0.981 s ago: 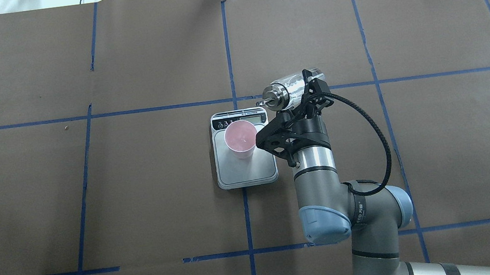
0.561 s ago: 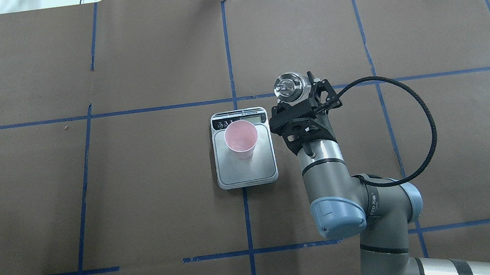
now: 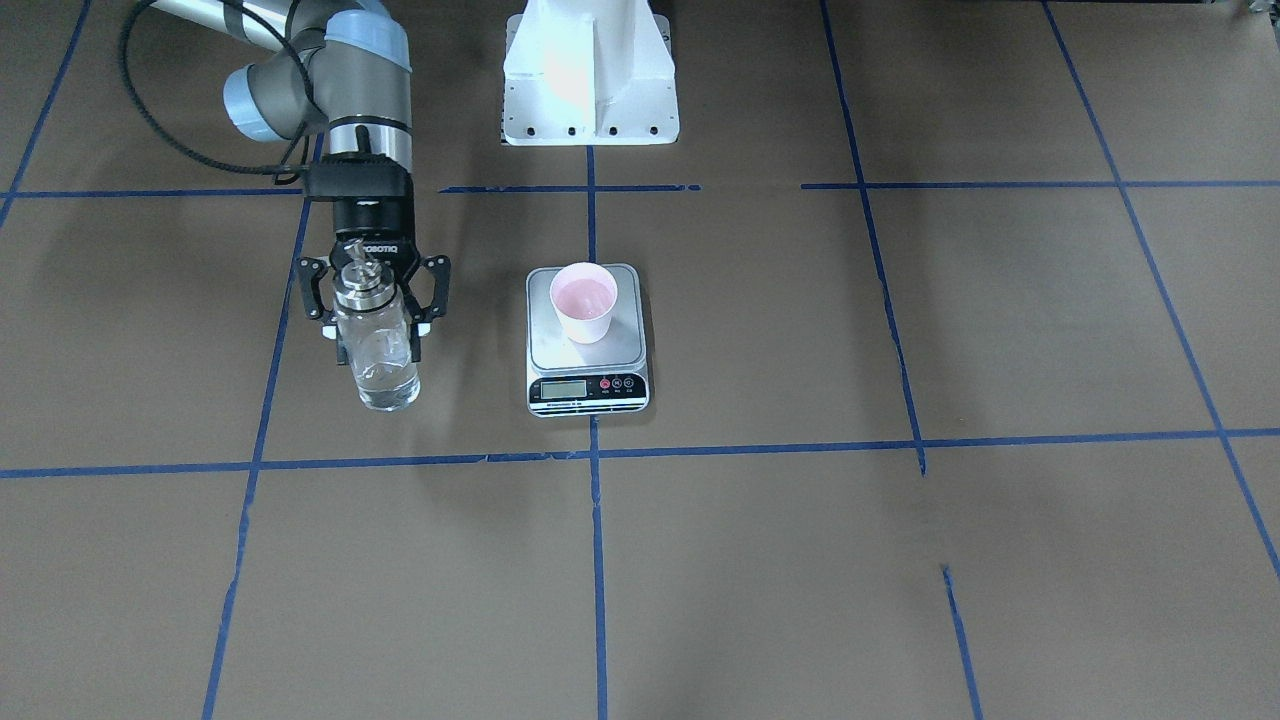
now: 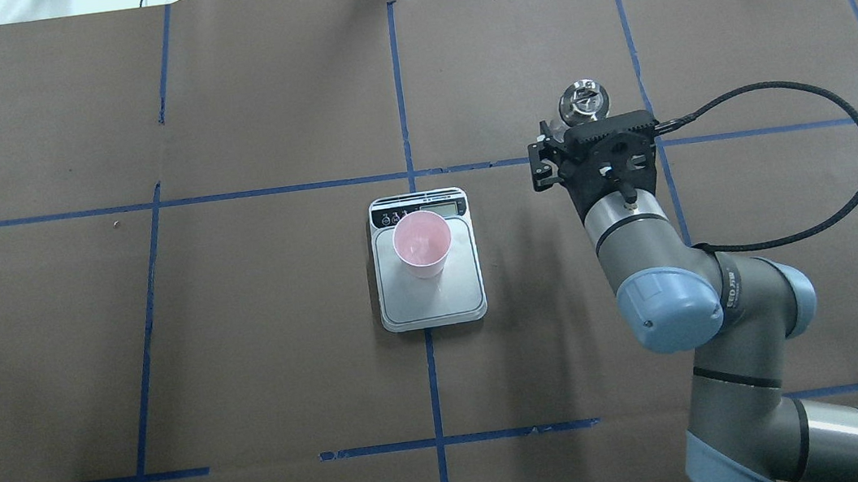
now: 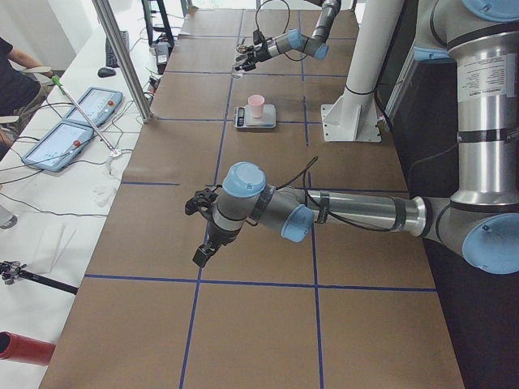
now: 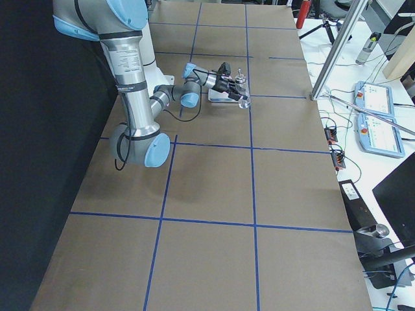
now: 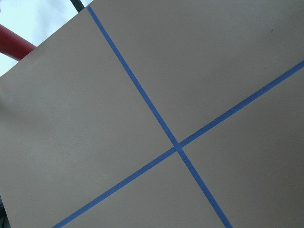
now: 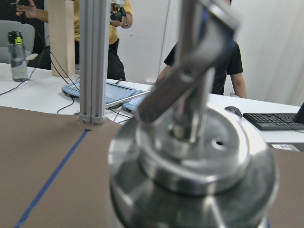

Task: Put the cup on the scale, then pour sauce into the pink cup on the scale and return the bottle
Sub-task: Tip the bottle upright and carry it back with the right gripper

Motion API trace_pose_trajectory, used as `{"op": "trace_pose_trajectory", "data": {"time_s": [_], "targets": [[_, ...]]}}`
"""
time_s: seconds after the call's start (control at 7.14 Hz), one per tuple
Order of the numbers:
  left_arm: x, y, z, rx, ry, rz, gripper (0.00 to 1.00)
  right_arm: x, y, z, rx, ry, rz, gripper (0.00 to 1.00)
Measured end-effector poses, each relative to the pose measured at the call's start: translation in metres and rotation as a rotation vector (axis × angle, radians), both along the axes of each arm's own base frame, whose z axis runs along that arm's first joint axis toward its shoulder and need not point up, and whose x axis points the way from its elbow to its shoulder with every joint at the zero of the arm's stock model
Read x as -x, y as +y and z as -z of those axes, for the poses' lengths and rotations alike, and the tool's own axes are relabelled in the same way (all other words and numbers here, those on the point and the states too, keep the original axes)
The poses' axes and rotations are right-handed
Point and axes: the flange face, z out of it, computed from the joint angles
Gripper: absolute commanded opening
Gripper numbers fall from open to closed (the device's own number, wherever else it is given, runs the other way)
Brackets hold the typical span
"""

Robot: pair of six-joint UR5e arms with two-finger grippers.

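Note:
The pink cup (image 4: 422, 242) stands upright on the scale (image 4: 444, 300), near its display strip; both also show in the front view, the cup (image 3: 584, 300) on the scale (image 3: 627, 350). My right gripper (image 4: 587, 127) is shut on the clear glass bottle (image 3: 378, 345), held upright to the right of the scale and apart from it. Its base is well above the table. The metal collar and spout (image 8: 194, 156) fill the right wrist view. My left gripper (image 5: 203, 243) shows only in the left side view, far from the scale; it is open.
The white robot base mount (image 3: 590, 80) stands on the near side of the scale. Blue tape lines (image 7: 178, 145) cross the brown table cover. Operators' desks with tablets (image 6: 376, 123) lie beyond the table's far edge.
The bottle has swung from lying tilted with its spout beside the scale to upright. My right gripper has carried it to the right, away from the scale.

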Motion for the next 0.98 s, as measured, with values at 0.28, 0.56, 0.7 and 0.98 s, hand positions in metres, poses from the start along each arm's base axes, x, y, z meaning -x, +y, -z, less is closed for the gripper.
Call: {"op": "trace_pose_trajectory", "data": {"time_s": [0.28,0.56,0.7,0.98], "targets": [[0.003,0.001,0.012,-0.021,0.001,0.006,1.00,-0.029,-0.015,-0.047,0.141,-0.126,-0.044,0.00],[0.005,0.002,0.016,-0.029,0.001,0.011,1.00,-0.041,-0.017,-0.073,0.198,-0.148,-0.069,0.00],[0.006,0.002,0.018,-0.033,0.001,0.013,1.00,-0.049,-0.018,-0.088,0.218,-0.124,-0.079,0.00],[0.007,0.002,0.018,-0.034,0.002,0.014,1.00,-0.054,-0.015,-0.103,0.286,-0.057,-0.062,0.00]]}}
